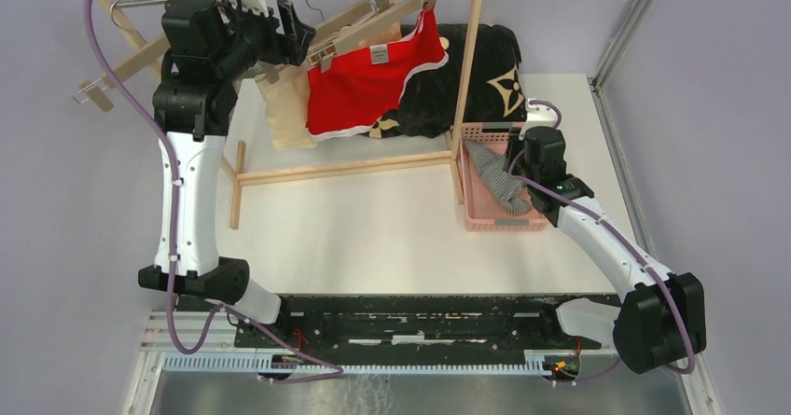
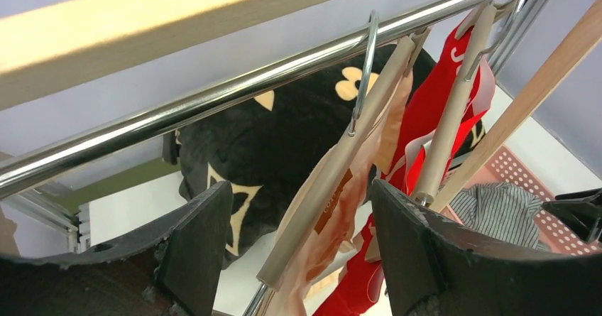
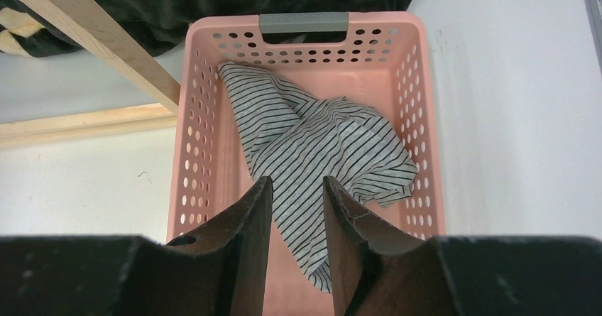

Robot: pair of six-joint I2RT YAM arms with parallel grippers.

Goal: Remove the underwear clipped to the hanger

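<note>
Up at the rack, my left gripper (image 2: 298, 188) is open, its jaws standing either side of the lower end of a wooden hanger (image 2: 334, 174) without touching it. The pale beige underwear (image 2: 334, 224) hangs clipped to that hanger. The red underwear (image 1: 373, 84) with white trim hangs clipped to the neighbouring hanger (image 1: 359, 25). The grey-and-white striped underwear (image 3: 319, 131) lies crumpled in the pink basket (image 3: 426, 117). My right gripper (image 3: 297, 182) hovers over the basket, jaws apart with nothing between them.
A chrome rail (image 2: 213, 96) in a wooden rack frame (image 1: 471, 51) carries the hangers. A big black cushion (image 1: 485, 70) with tan flower marks lies behind the rack. The rack's base bars (image 1: 345, 166) run along the table beside the basket.
</note>
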